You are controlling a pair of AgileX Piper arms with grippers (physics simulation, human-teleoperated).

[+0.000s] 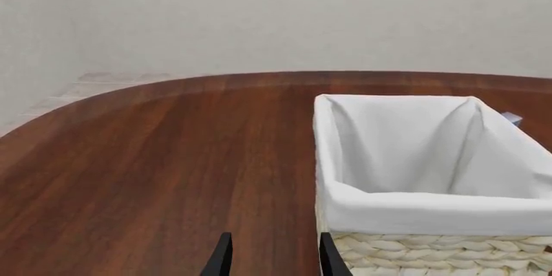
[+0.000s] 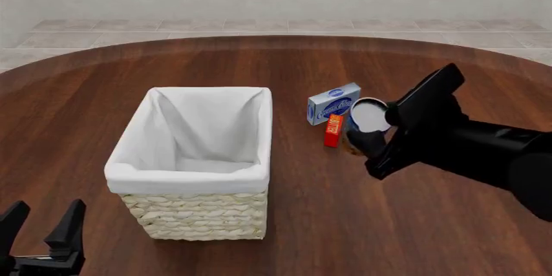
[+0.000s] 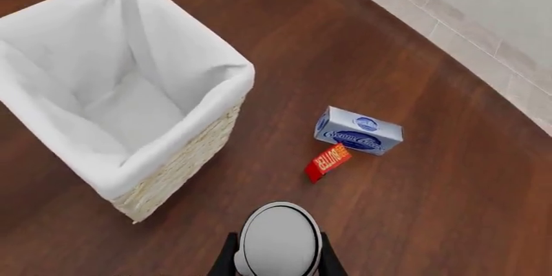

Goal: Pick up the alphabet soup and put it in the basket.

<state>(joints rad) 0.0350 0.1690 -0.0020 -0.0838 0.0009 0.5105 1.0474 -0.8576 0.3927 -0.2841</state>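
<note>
A rounded table [image 2: 285, 224] of dark, glossy wood grain takes up most of each view. On its left half stands the basket [image 2: 195, 214], rectangular, woven of thick straw-coloured strands, with a smooth white cloth lining folded over the rim; only lining is seen inside. The right gripper [image 2: 369, 150], matte black and angular, is closed around the alphabet soup [image 2: 369, 116], which is held above the table to the right of the basket, just beside two small boxes. Only the can's flat silver-grey top and a sliver of blue label are shown; the rest is hidden by the fingers [image 3: 231, 260]. The left gripper [image 2: 41, 225] is seen low at the near left, its fingers spread and holding nothing. The blue-white box [image 3: 359, 131] bears cursive lettering too small to be read. The red box [image 3: 327, 162] is marked "BUTTER".
</note>
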